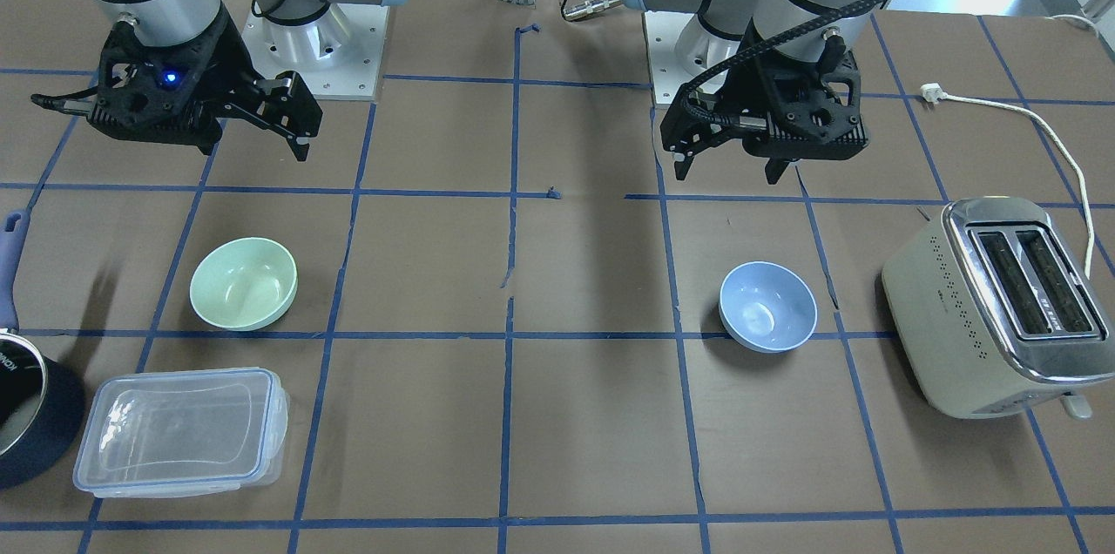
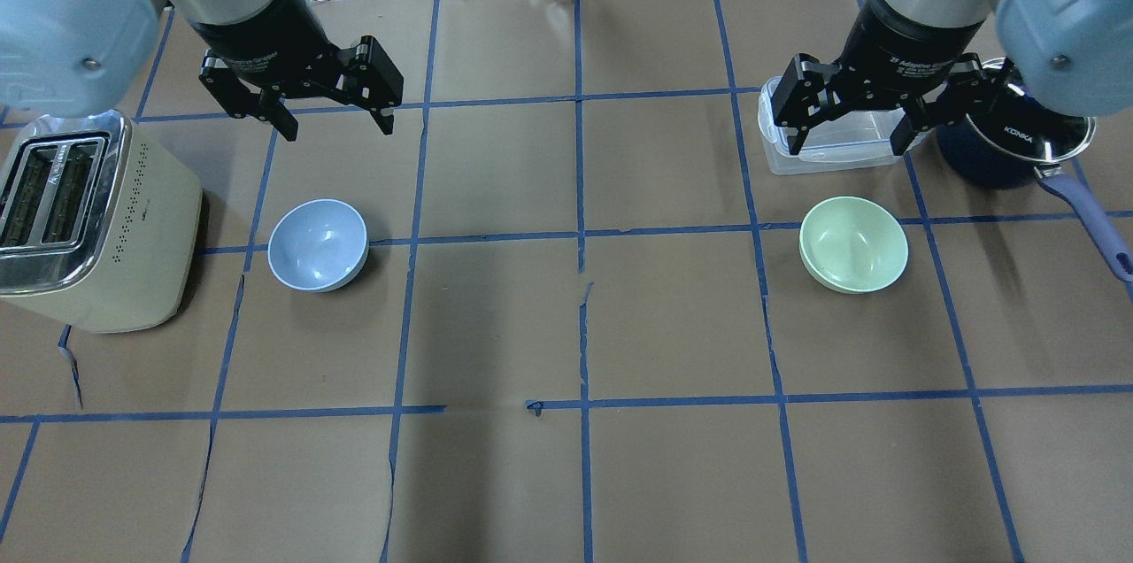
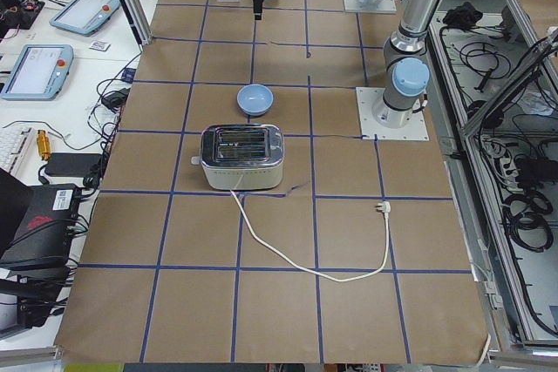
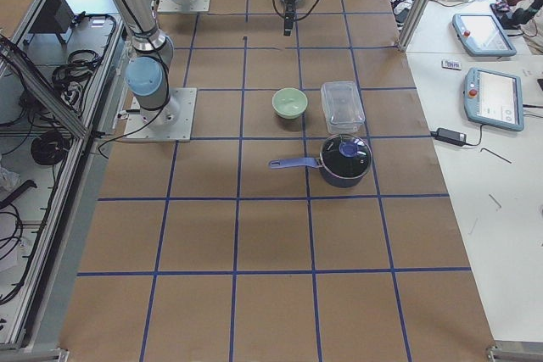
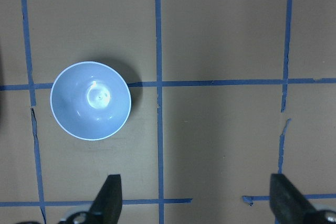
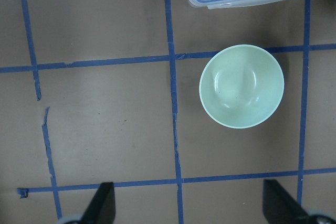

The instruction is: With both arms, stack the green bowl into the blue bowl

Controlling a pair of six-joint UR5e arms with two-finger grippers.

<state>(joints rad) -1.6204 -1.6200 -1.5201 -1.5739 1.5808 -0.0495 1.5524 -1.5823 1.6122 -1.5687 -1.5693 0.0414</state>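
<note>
Above table [image 2: 496, 324], left tool [image 2: 336, 125] and right tool [image 2: 848, 142] hang pointing down, both spread wide, empty.

Brown tabletop [image 2: 673, 474] gridded in blue tape [image 2: 580, 147]. Bearing green bowl [image 2: 853, 243] and blue bowl [image 2: 318, 244], well apart; toaster [image 2: 88, 227], clear container [image 1: 181, 430] and saucepan [image 4: 345, 159] too.
</note>
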